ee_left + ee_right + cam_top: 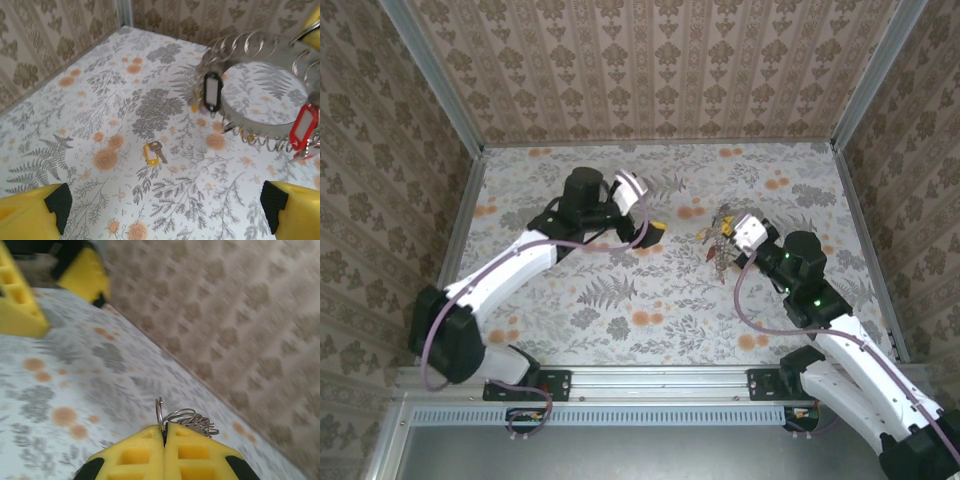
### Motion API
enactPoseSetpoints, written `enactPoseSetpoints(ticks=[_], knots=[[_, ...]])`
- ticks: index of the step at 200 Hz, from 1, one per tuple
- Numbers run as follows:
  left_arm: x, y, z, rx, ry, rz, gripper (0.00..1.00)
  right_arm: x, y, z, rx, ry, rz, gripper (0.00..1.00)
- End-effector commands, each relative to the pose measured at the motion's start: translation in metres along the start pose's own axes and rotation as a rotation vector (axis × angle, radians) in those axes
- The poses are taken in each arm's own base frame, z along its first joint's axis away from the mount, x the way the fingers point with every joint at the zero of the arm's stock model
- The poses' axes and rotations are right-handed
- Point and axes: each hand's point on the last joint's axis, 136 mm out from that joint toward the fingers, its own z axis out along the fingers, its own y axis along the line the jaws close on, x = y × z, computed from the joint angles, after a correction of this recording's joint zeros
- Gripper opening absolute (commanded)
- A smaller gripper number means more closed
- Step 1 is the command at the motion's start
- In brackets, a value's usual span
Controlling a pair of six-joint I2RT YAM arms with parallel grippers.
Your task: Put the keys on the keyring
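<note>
the left gripper (166,206) hung with jaws wide apart, a yellow-tagged key (154,152) ahead on the open flowered table (75,125). rightward, the keyring (250,128), carrying a black tag (212,92) and a red tag (304,125), was pinched by the right gripper (164,432).

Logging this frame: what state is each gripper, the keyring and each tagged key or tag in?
left gripper: open, holding nothing.
right gripper: shut on the keyring.
keyring: gripped at its edge by the right gripper.
yellow-tagged key: lying loose on the table, not on the keyring.
black tag: hanging from the keyring.
red tag: hanging from the keyring.
</note>
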Motion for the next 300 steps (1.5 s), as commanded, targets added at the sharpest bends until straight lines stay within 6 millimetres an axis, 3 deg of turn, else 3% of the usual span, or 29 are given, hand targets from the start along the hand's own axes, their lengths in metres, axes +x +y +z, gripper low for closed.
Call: enactPoseSetpoints(ticks=[1, 45, 78, 109, 152, 182, 269, 300], knots=[[0.002, 0.017, 0.019, -0.037, 0.005, -0.125, 1.00, 0.016, -0.049, 0.001, 0.201, 0.076, 0.119, 0.00], [0.023, 0.038, 0.046, -0.089, 0.042, -0.257, 1.00, 0.068, -0.107, 0.018, 0.336, 0.261, 0.168, 0.00], [0.050, 0.036, 0.057, -0.100, 0.106, -0.279, 0.99, 0.087, -0.127, 0.036, 0.375, 0.336, 0.134, 0.00], [0.059, 0.035, 0.055, -0.110, 0.114, -0.287, 1.00, 0.107, -0.128, 0.062, 0.337, 0.397, 0.106, 0.00], [0.071, 0.042, 0.034, -0.181, 0.124, -0.304, 1.00, 0.140, -0.098, 0.107, 0.223, 0.474, 0.095, 0.00], [0.081, 0.042, 0.018, -0.210, 0.136, -0.306, 1.00, 0.143, -0.073, 0.127, 0.162, 0.466, 0.093, 0.00], [0.101, 0.050, -0.021, -0.331, 0.147, -0.281, 1.00, 0.143, 0.004, 0.131, -0.008, 0.441, 0.124, 0.00], [0.105, 0.053, -0.025, -0.343, 0.154, -0.286, 1.00, 0.126, 0.029, 0.140, -0.096, 0.379, 0.149, 0.00]])
